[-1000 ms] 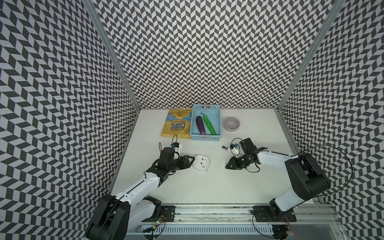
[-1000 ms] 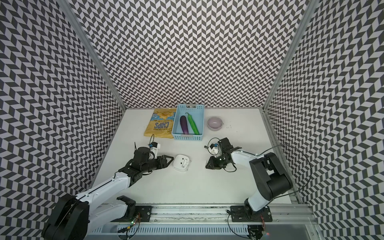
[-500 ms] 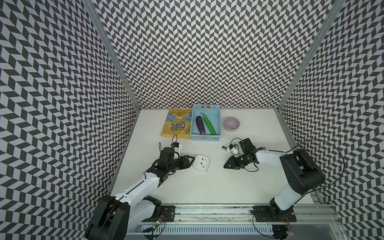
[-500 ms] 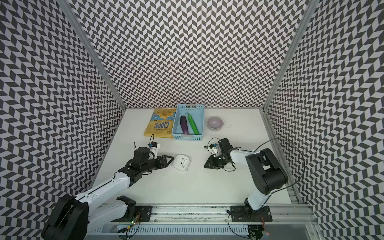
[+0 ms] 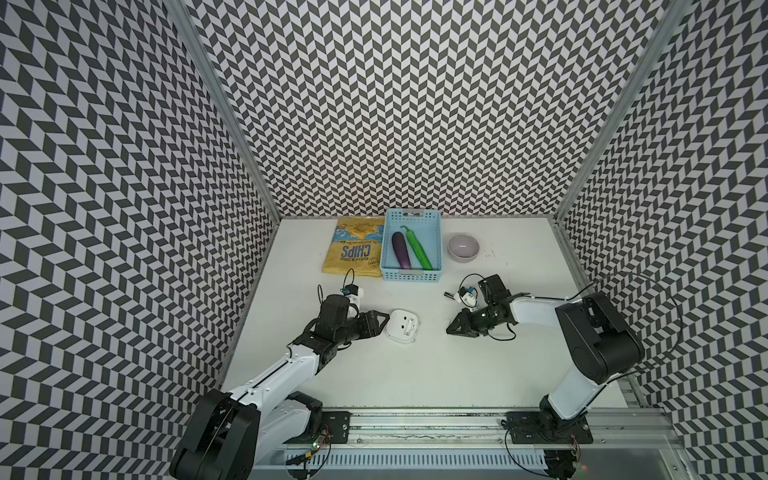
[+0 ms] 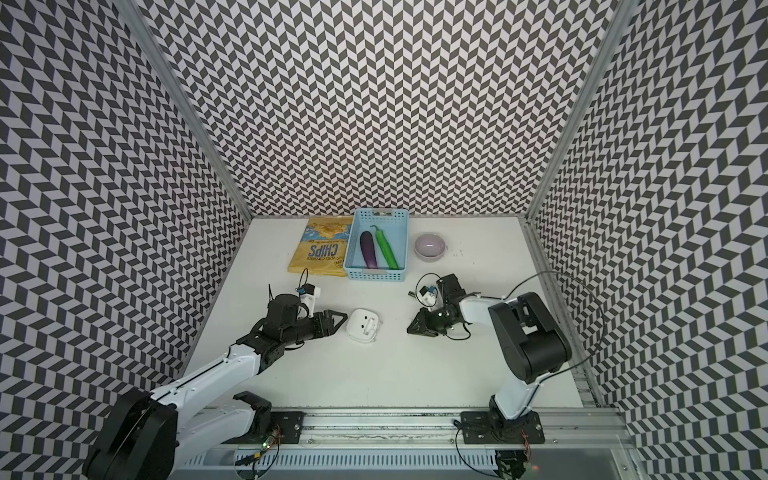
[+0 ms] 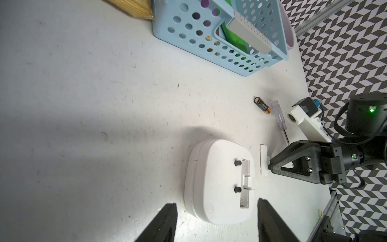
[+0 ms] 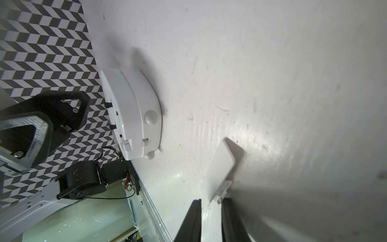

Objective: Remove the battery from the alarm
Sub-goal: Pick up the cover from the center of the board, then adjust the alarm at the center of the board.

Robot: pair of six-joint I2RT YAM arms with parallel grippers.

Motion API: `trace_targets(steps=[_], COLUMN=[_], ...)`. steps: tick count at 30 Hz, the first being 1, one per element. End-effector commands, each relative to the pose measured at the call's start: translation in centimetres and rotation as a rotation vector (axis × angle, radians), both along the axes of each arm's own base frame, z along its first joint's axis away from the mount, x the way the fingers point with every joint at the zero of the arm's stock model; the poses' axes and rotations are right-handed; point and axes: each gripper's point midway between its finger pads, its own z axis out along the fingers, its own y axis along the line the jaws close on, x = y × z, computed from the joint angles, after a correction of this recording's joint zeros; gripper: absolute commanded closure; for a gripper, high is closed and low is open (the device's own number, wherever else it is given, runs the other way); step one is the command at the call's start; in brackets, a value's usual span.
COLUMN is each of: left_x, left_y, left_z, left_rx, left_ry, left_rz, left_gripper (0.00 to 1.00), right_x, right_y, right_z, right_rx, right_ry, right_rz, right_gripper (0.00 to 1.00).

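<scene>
Black gold-ended cylindrical battery is lying clear of white rounded-square plastic alarm. Left gripper is gaping, empty. Right gripper is sitting nearly closed at flat white cover, hold unclear. Advice: lifting away straight, nudging nothing.

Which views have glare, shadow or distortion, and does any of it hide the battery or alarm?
Left wrist: sharp, a soft shadow crosses the table, battery and alarm clear. Right wrist: glare beside the cover, heavy shadow nearby, alarm readable, battery out of frame. In both top views: even light, wide-angle lens splays the wall posts; battery small but discernible.
</scene>
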Motion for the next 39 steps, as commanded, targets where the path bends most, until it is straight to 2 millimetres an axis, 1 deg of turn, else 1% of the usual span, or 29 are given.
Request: trace_targets(steps=[1,7,10,16,23,27,29,34,36,39], left_x=[0.6,0.6,0.6,0.5,0.3,0.2,0.2,0.1,0.0,-0.2], left_y=[0.0,0.0,0.0,-0.1,-0.6,-1.3,-1.6,-2.0,-2.1,-2.7], left_z=[0.9,0.7,0.6,0.5,0.2,0.3,0.0,-1.5,-1.9,-2.0], left_rx=[-0.001,0.002,0.002,-0.004,-0.028,-0.072,-0.091,-0.086,-0.088,-0.113], left_ry=[-0.031,-0.028,-0.025,-0.027,-0.027,-0.027,-0.016,0.032,0.040,0.049], left_rz=[-0.002,-0.002,-0.004,-0.006,-0.032,-0.064,-0.070,-0.082,-0.086,-0.109], left_gripper=[0.40,0.40,0.40,0.40,0.40,0.39,0.40,0.40,0.40,0.40], right_x=[0.4,0.6,0.8,1.1,1.7,1.8,1.7,1.3,1.2,1.1], right_y=[-1.5,-1.7,-1.8,-1.9,-1.9,-2.3,-2.3,-2.0,-2.0,-1.7], right_z=[-2.4,-2.6,-2.5,-1.6,-0.2,0.9,1.7,3.7,4.1,4.7], right_rx=[-0.104,-0.121,-0.126,-0.134,-0.141,-0.169,-0.168,-0.155,-0.153,-0.134], right_ry=[0.019,0.016,0.008,-0.016,-0.054,-0.083,-0.082,-0.099,-0.103,-0.103], right_rz=[-0.046,-0.053,-0.053,-0.042,-0.019,-0.008,-0.013,-0.012,-0.015,-0.013], right_gripper=[0.79,0.84,0.88,0.95,1.00,1.00,1.00,1.00,1.00,1.00])
